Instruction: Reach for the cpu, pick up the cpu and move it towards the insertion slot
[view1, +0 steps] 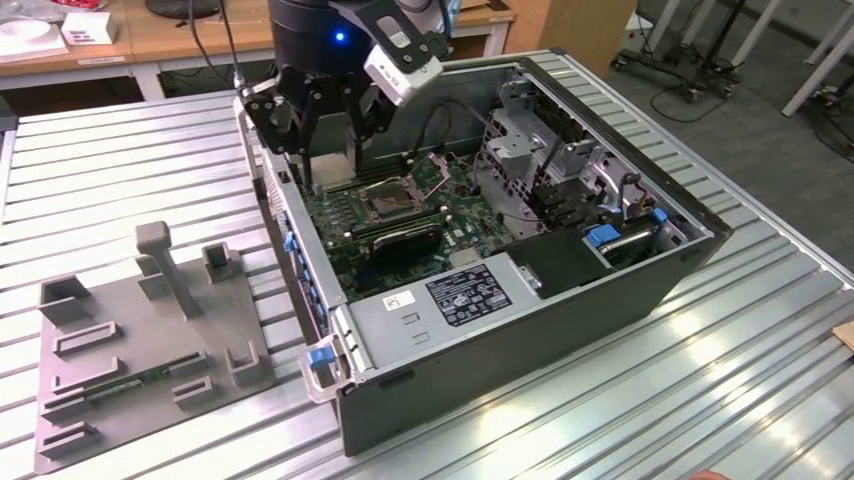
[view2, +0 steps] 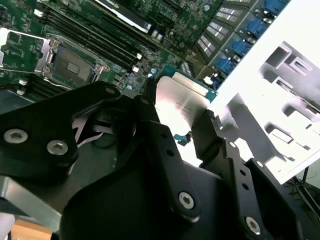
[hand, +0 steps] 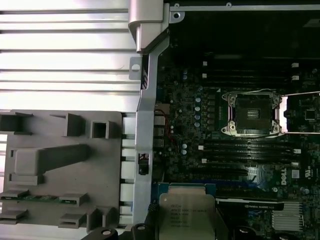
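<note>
Our gripper (view2: 182, 117) grasps the cpu (hand: 187, 212) firmly between its fingers, so we should carry it level toward the insertion slot (hand: 252, 114) at one o'clock.

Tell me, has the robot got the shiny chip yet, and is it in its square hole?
Already done: the cpu is picked up, pinched between the tool fingers above the motherboard inside the open computer case. In hand: carrying it across the board. Left: the insertion slot stands open with its dark centre bare, and the chip hangs apart from it, not over it yet.
</note>
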